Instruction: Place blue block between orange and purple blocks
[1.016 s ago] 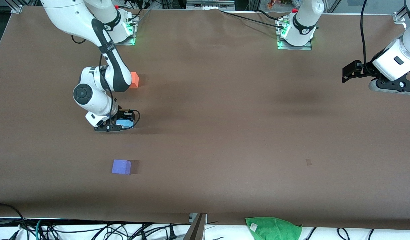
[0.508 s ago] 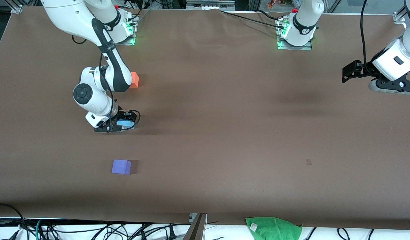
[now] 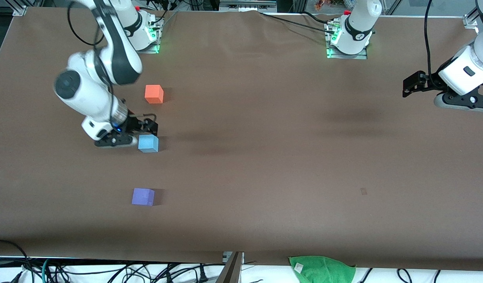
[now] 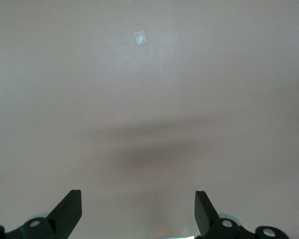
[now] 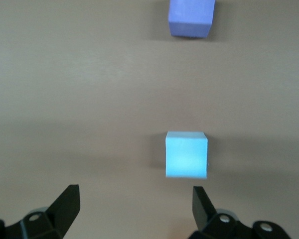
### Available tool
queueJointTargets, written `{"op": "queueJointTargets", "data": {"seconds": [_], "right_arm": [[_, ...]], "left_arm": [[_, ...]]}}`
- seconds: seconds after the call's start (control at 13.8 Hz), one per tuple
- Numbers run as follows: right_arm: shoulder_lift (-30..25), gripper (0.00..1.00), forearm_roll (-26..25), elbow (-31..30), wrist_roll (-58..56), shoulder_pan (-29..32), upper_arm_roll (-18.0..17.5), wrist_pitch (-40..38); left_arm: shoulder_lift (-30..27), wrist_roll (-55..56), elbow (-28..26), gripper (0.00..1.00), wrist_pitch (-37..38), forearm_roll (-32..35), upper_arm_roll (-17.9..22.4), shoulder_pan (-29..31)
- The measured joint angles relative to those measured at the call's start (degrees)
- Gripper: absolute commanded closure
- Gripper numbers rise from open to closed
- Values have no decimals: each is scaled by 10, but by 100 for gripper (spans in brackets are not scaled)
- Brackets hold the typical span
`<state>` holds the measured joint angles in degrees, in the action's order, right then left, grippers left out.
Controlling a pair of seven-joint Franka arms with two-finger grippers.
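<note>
The blue block (image 3: 148, 143) sits on the brown table between the orange block (image 3: 154, 94), which is farther from the front camera, and the purple block (image 3: 143, 196), which is nearer. My right gripper (image 3: 125, 133) is open and empty, raised just beside the blue block toward the right arm's end. The right wrist view shows its gripper (image 5: 134, 199) open, with the blue block (image 5: 186, 154) ahead of one fingertip and the purple block (image 5: 191, 17) past it. My left gripper (image 3: 412, 83) waits open and empty at the left arm's end; its wrist view shows the gripper (image 4: 138, 204) over bare table.
A green cloth (image 3: 322, 269) lies at the table's edge nearest the front camera. A small pale mark (image 3: 363, 191) is on the table; it also shows in the left wrist view (image 4: 139, 38). Cables run along the near edge.
My right gripper has let go of the blue block, risen and drawn back toward the right arm's end. The orange block is now fully uncovered. The left arm has not moved.
</note>
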<state>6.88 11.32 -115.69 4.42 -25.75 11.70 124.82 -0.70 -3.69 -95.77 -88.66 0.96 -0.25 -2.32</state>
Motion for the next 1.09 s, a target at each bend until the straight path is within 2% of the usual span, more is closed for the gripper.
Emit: {"op": "queueJointTargets", "data": {"seconds": [0.22,0.51,0.8,1.09], "right_arm": [[-65,0,-33,54,0,1,13,-134],[-82,0,-60,162,1,6,32,-270],[-74,0,-65,190,-26,53,34,-291],[-72,0,-76,196,-42,130,-31,-292]], "left_arm": [[0,0,0,0,0,0,0,0],[0,0,0,0,0,0,0,0],[0,0,0,0,0,0,-1,0],[1,0,0,0,0,0,-1,0]]}}
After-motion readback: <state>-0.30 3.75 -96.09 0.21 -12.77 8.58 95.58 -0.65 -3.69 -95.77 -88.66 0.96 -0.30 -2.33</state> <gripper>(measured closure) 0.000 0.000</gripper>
